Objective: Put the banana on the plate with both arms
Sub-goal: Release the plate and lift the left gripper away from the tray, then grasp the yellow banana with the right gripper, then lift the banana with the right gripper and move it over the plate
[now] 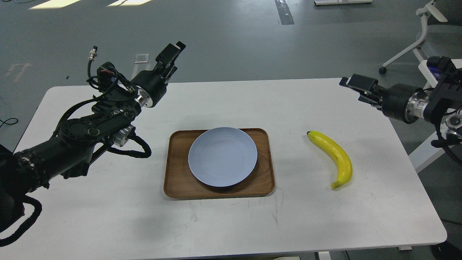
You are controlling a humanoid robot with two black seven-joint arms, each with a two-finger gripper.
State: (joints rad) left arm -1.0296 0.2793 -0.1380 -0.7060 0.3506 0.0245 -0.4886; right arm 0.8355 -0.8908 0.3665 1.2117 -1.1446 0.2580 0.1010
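The pale blue plate [222, 156] lies flat on the brown wooden tray [174, 180] at the table's middle. The yellow banana [334, 155] lies on the white table [108, 216] to the right of the tray, dark tip at its far end. My left gripper [171, 56] is raised above the table's far left edge, well clear of the plate, and holds nothing. My right gripper [355, 85] hovers over the far right edge, beyond the banana, and holds nothing. Both are seen side-on, so their fingers cannot be told apart.
The white wheeled leg of another table stands on the grey floor at the back right. The table's right edge lies close to the banana.
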